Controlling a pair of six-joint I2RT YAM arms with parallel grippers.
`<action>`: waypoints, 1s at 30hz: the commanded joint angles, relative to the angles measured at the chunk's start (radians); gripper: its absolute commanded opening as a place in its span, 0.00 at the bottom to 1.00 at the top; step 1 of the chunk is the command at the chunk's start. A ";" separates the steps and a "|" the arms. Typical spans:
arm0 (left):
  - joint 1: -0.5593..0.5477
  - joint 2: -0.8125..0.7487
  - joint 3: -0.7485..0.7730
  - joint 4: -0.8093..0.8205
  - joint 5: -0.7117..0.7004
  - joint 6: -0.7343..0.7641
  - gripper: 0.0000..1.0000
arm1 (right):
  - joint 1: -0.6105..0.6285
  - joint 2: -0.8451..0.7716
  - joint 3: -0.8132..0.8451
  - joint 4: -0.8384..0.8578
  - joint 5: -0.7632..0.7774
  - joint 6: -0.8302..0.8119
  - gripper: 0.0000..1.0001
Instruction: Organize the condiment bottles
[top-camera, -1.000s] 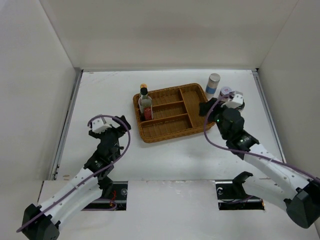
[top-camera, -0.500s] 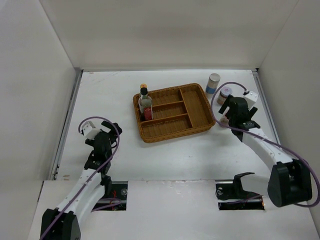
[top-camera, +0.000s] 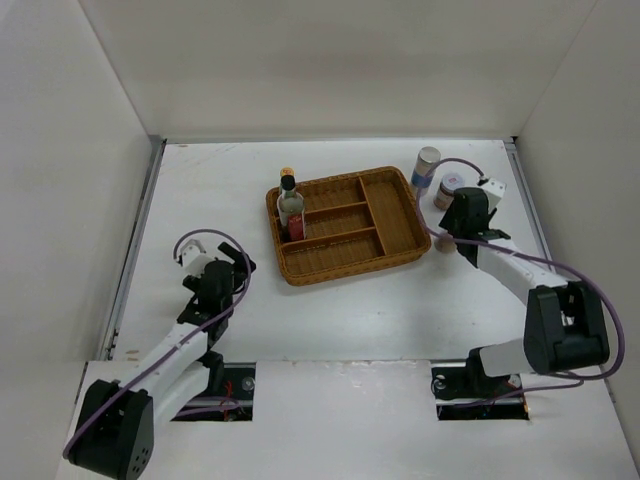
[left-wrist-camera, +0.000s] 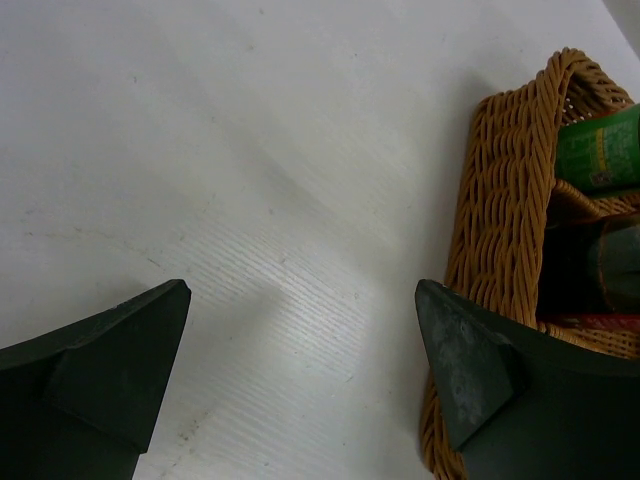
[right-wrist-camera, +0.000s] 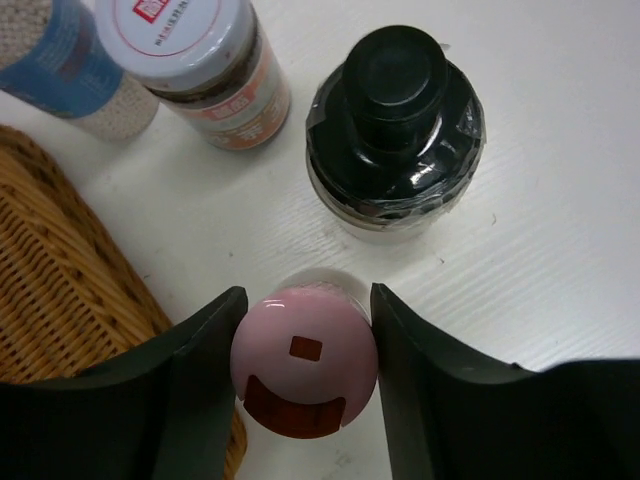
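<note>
Two bottles stood in the left compartment of the brown wicker divided tray (top-camera: 395, 215). They were the tall clear black-capped bottle (top-camera: 290, 205) and, just beyond it at the far end, the yellow-capped red-green bottle (top-camera: 287, 176). The other four were grouped on the white tabletop (top-camera: 350, 310), off the tray's right side.

The silver-lidded blue-label jar (top-camera: 427, 167) stood farthest back. The squat pink-lidded jar (top-camera: 447, 187) stood just beside it, a little nearer and to the right. In the right wrist view the small dark black-capped bottle (right-wrist-camera: 395, 120) stood upright to the right of the squat jar, close to it but apart.

The small pink-capped bottle (right-wrist-camera: 304, 370) stood upright near the tray's right edge. The right pincer (right-wrist-camera: 306, 300) was clamped on it, one dark finger pressed against each side of the round cap.

The left pincer (left-wrist-camera: 300, 380) hung low over the tabletop, left of the tray and well apart from the grouped jars. Its fingers (left-wrist-camera: 110, 360) were spread wide. In the left wrist view, the tray's woven wall and the green label of the yellow-capped bottle showed at the right edge.
</note>
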 joint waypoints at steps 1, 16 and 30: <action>-0.016 0.011 0.067 0.020 -0.009 -0.005 1.00 | 0.000 -0.101 0.010 0.063 0.026 -0.007 0.43; 0.045 -0.107 0.089 -0.120 -0.082 -0.011 1.00 | 0.671 -0.153 0.166 0.172 0.000 -0.021 0.44; 0.050 -0.114 0.087 -0.118 -0.053 -0.008 1.00 | 0.883 0.283 0.396 0.224 -0.031 -0.049 0.46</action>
